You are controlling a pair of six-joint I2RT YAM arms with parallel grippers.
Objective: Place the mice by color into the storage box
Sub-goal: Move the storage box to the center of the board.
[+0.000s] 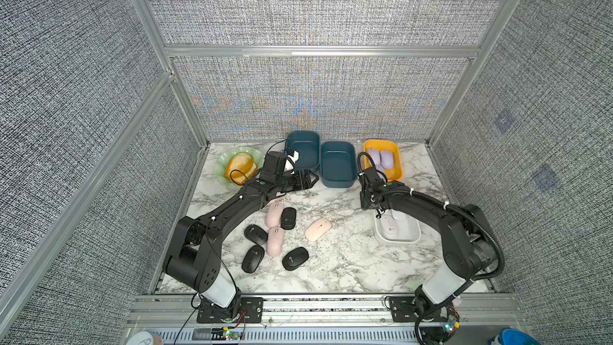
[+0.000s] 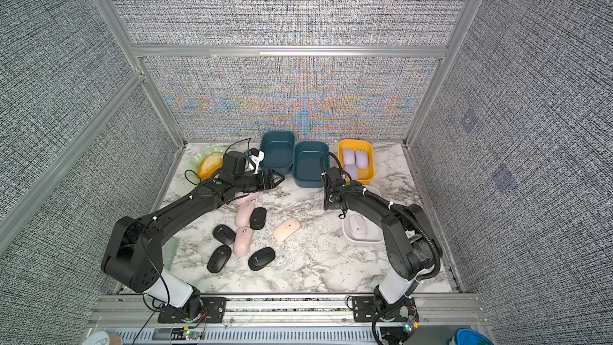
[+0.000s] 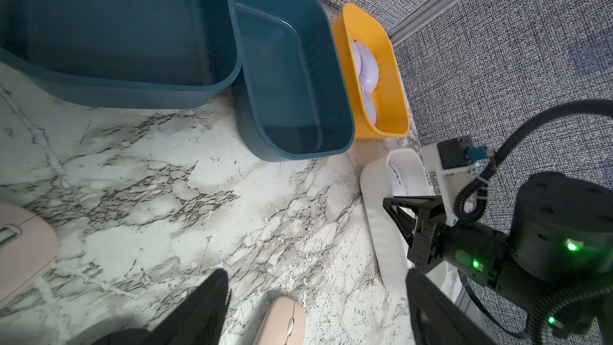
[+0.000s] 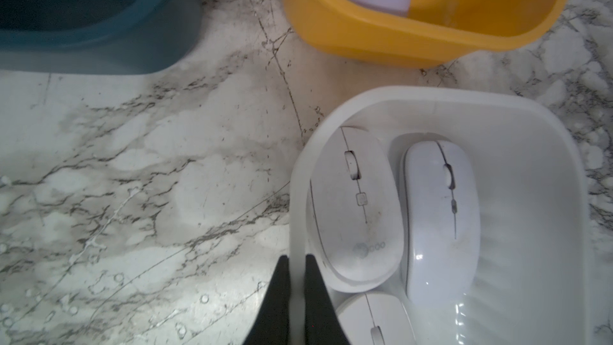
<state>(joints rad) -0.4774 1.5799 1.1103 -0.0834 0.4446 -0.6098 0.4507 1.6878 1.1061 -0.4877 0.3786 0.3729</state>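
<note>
My right gripper (image 4: 297, 260) pinching near-right white box (image 4: 431, 92) rim; risking tipping it, spilling white mice (image 4: 441, 214). My left gripper (image 1: 311, 179) hanging wide, empty.

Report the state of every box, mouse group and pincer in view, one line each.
white box: holds three white mice.
yellow box: holds three lilac mice.
blue boxes: both empty.
pink mice: four loose on the table, one partly under the left arm.
black mice: four loose on the table.
left pincer: open, empty.
right pincer: shut on the white box's wall.
</note>
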